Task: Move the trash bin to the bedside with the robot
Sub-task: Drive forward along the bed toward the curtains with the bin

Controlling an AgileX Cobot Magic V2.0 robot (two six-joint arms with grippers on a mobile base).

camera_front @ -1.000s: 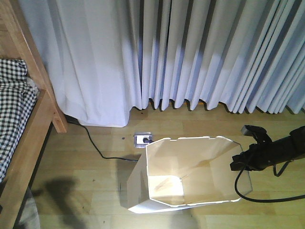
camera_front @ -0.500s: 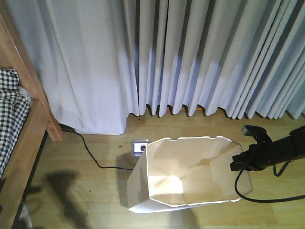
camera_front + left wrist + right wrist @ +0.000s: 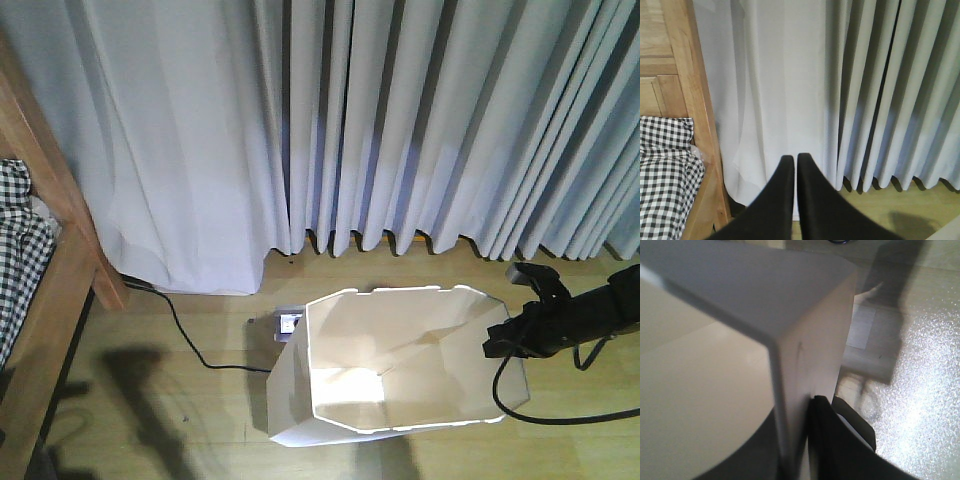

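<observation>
The white trash bin [image 3: 400, 360] hangs tilted above the wooden floor, low in the front view, its angular rim facing me. My right gripper [image 3: 497, 340] is shut on the bin's right rim, with the black arm reaching in from the right. In the right wrist view the bin wall [image 3: 805, 340] runs between the jaws of this gripper [image 3: 800, 410]. My left gripper [image 3: 792, 159] is shut and holds nothing, pointing at the curtain. The bedside is at the far left: the light wooden bed frame [image 3: 60, 290] [image 3: 695, 100] with checked bedding [image 3: 15, 230] [image 3: 665, 165].
A long pale curtain [image 3: 350, 120] hangs across the back down to the floor. A floor socket [image 3: 288, 323] sits just left of the bin, and a black cable [image 3: 190, 340] runs from it toward the bed. The arm's own cable loops in the air.
The whole view has advanced toward the curtain. The bed has slid left toward the frame edge and the socket has dropped nearer the bin. Bin and right gripper keep their place in view.
</observation>
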